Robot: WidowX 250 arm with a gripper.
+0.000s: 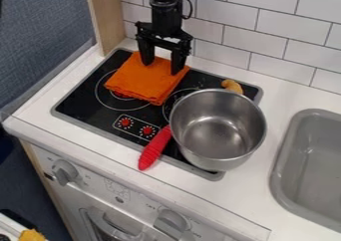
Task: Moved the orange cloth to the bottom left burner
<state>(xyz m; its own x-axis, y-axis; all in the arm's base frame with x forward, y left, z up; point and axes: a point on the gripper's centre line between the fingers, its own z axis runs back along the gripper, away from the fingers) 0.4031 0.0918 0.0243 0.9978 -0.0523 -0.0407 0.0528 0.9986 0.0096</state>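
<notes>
There's a shiny metal pot (216,133) with a red handle (155,149), a small golden-brown item (232,85) right by its rim, and a grey sink (316,160) nearby.

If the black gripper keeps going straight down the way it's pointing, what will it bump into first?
Probably the orange cloth: the gripper points down at its upper part. Its fingertips may already touch it; I can't tell from this view.

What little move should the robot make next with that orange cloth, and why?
I'd close the gripper on the orange cloth and draw it slightly toward the stove's front: the fingers stand apart at its far part, and the left burner looks only partly covered.
</notes>
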